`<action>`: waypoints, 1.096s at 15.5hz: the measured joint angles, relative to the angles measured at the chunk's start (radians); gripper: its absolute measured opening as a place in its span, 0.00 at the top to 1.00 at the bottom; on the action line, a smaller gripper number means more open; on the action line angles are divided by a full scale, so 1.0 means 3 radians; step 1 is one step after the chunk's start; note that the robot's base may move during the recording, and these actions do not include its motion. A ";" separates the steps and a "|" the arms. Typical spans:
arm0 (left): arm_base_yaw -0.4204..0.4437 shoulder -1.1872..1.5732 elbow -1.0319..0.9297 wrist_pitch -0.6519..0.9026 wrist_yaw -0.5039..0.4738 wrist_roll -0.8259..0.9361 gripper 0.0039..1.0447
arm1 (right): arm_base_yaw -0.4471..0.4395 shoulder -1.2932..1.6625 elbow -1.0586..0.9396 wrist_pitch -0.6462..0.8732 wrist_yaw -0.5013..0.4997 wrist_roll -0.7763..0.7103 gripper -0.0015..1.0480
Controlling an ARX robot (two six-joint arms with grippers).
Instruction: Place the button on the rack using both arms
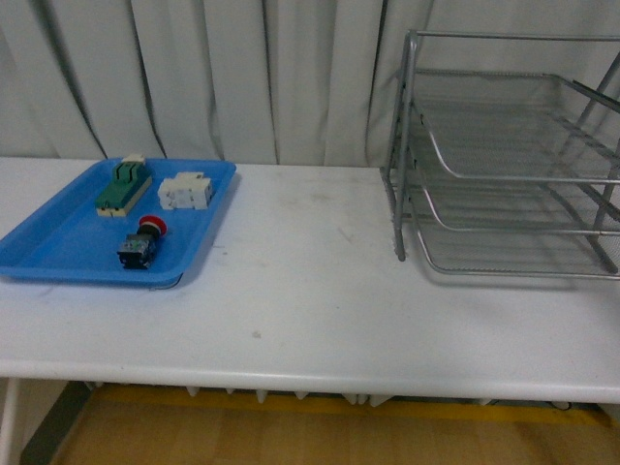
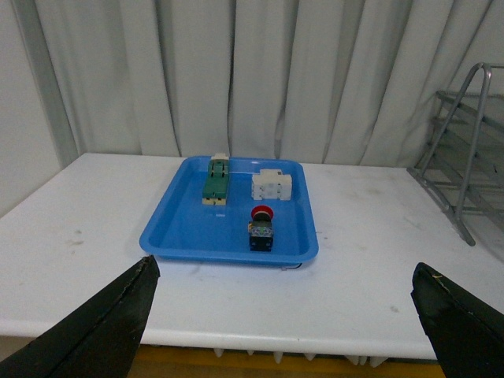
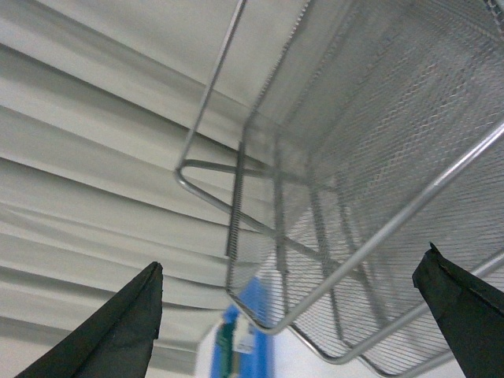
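The button (image 1: 141, 243), red cap on a dark blocky body, lies in the blue tray (image 1: 58, 247) at the table's left. In the left wrist view the button (image 2: 261, 228) sits near the tray's front rim, well ahead of my open left gripper (image 2: 287, 315), whose fingers (image 2: 102, 327) frame the table's front edge. The silver wire-mesh rack (image 1: 513, 165) stands at the right of the table. My right gripper (image 3: 291, 323) is open and empty, tilted and close to the rack (image 3: 378, 157), whose mesh fills its view. Neither arm shows in the front view.
A green-and-beige block (image 1: 122, 184) and a white terminal block (image 1: 186, 191) lie in the tray behind the button. White curtains (image 1: 213, 68) hang behind the table. The white table top (image 1: 300, 281) spans between tray and rack.
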 joint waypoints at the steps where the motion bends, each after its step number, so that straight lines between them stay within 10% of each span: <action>1: 0.0000 0.0000 0.0000 0.0001 0.0000 0.0000 0.06 | -0.0011 0.0095 -0.0048 0.0327 0.0003 0.0291 0.06; 6: 0.0000 0.0000 0.0000 0.0001 0.0000 0.0000 0.06 | -0.0061 0.0581 -0.0292 0.0408 0.0113 0.1040 0.06; 17: 0.0000 0.0000 0.0000 0.0001 0.0000 0.0000 0.06 | 0.0066 0.1258 0.0355 0.0425 0.0313 0.0781 0.06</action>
